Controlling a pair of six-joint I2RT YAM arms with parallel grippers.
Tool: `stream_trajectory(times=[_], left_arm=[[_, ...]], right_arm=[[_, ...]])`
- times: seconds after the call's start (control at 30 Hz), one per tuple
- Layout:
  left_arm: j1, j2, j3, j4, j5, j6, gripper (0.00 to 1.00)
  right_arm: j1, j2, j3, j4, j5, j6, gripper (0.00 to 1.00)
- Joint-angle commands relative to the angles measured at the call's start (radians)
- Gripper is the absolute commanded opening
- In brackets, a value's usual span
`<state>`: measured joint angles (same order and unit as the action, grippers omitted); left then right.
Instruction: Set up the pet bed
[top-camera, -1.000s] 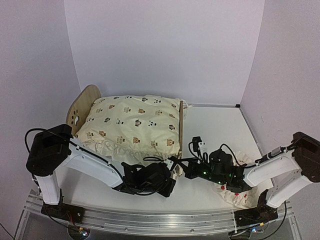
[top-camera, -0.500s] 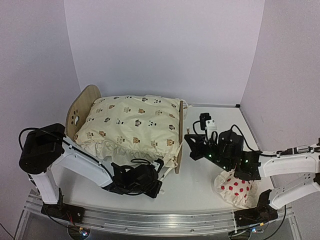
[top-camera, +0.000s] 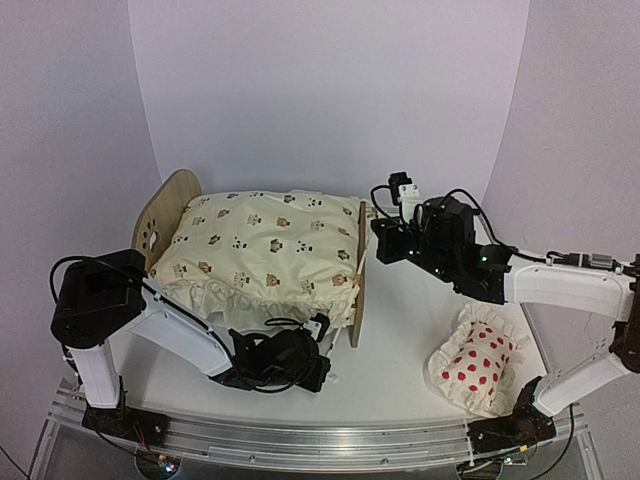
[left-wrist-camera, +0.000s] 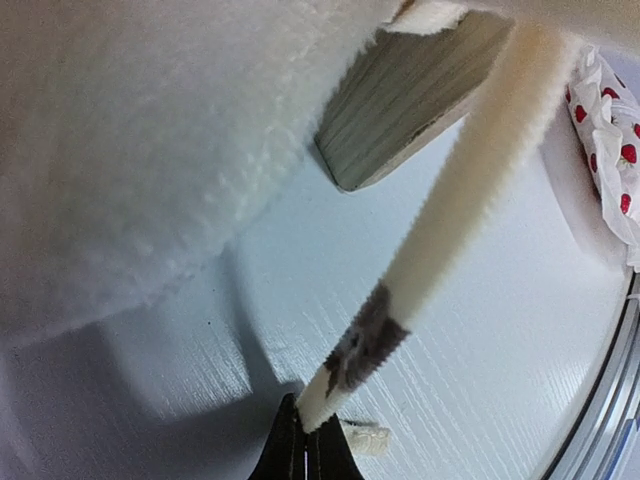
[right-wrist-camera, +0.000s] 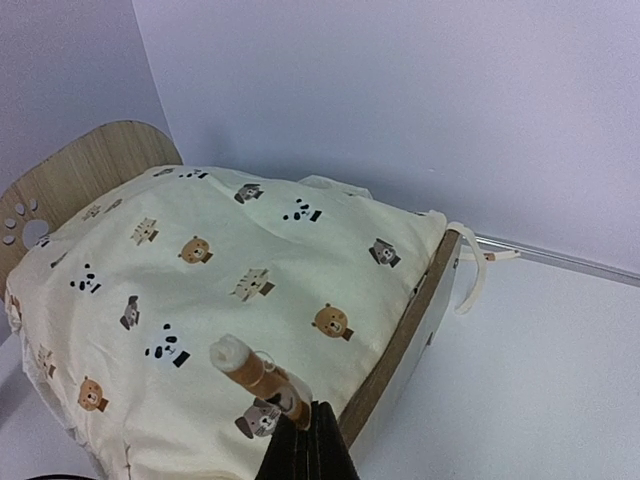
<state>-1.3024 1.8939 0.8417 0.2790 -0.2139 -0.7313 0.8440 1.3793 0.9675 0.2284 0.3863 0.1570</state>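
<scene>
Now that the right gripper (right-wrist-camera: 306, 425), clenched on a cushion tie (right-wrist-camera: 255, 375), has risen clear of the pillow (top-camera: 480, 362) to the pet bed (right-wrist-camera: 395, 350) just ahead, and the left gripper (left-wrist-camera: 305, 445) pinches a second tie (left-wrist-camera: 450, 220), fastening looks underway.

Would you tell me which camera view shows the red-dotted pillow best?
The top view: the whole pillow lies on the table, right of the bed. The left wrist view catches only its edge; the right wrist view misses it.

A robotics lab: plain pale panels (top-camera: 330, 90) enclose a white bench (top-camera: 420, 370). Two cabled robot arms (top-camera: 178, 332) are bolted to an aluminium rail (top-camera: 300, 440) at its near edge.
</scene>
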Motion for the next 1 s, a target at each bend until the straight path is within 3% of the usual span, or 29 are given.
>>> stream_trajectory(times=[0.0,0.03,0.17,0.33,0.53,0.77,0.83,0.97], left_arm=[[-0.005,0.025,-0.048,-0.201,0.067,-0.026,0.0],[-0.004,0.012,-0.048,-0.222,0.054,-0.024,0.02],[0.013,-0.089,-0.045,-0.337,0.005,-0.032,0.15],[0.023,-0.221,-0.013,-0.508,-0.074,-0.034,0.45],[0.081,-0.345,0.017,-0.711,-0.14,-0.041,0.47],[0.228,-0.394,0.001,-0.725,-0.145,-0.002,0.4],[0.269,-0.387,0.0,-0.716,-0.137,0.007,0.39],[0.331,-0.366,0.0,-0.698,-0.124,0.02,0.36]], right_arm=[[-0.025,0.0,0.102,0.012,0.014,-0.032,0.0],[-0.026,0.005,0.114,-0.042,0.01,-0.026,0.05],[-0.097,0.051,0.169,-0.206,-0.084,0.054,0.46],[-0.306,0.244,0.392,-0.319,-0.426,0.21,0.68],[-0.497,0.634,0.786,-0.328,-0.728,0.371,0.64],[-0.634,1.247,1.546,-0.339,-1.014,0.596,0.44],[-0.642,1.319,1.622,-0.312,-1.026,0.597,0.38],[-0.642,1.343,1.576,-0.182,-1.044,0.568,0.33]])
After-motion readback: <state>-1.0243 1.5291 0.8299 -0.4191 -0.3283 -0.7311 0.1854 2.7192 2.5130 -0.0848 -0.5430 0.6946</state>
